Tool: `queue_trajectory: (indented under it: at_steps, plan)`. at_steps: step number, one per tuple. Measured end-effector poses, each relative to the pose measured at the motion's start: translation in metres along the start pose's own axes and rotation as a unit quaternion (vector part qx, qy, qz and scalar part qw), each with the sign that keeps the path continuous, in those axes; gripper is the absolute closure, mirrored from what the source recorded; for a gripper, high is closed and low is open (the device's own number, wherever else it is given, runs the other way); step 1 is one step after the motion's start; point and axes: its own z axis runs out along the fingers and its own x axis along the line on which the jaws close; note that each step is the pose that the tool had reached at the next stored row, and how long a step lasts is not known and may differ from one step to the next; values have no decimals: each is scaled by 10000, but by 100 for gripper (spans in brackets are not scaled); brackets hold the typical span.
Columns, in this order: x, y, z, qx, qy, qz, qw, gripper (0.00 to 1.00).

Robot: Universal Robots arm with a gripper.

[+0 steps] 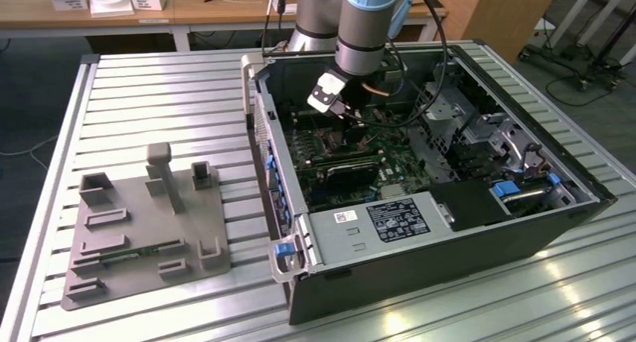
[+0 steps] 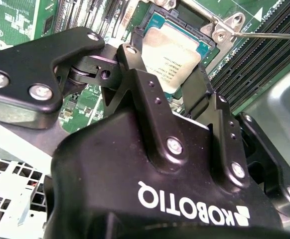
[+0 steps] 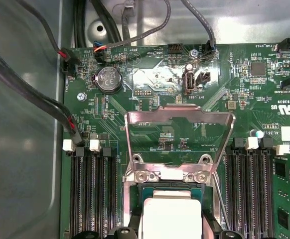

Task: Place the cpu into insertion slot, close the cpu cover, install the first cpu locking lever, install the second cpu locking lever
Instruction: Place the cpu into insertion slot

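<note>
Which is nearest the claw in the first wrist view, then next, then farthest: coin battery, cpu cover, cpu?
1. cpu, right at the claw.
2. cpu cover, raised open just beyond it.
3. coin battery, farthest, well past the cover.

- The claw hangs inside the open computer case, at its far end.
- A grey fixture plate lies on the bench, at the exterior view's left.

- Cpu: silver-grey top, teal rim.
- Cover beyond the cpu: bare silver.
- Board around the cpu: green, with fine pale traces.
- Slots flanking the cpu: black, with white latches.
- Gripper: matte black, white lettering.
- Table: silver, ribbed stripes.
- Jig: plain grey.
</note>
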Motion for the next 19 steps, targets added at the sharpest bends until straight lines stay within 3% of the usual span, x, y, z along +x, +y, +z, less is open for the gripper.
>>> queue_trajectory:
  at_steps: [9,10,19]
  plan:
    - [2,1,4,-4,6,-7,10000,45]
    - [2,1,3,-3,5,-8,10000,39]
    - [0,0,0,0,1,-13,10000,39]
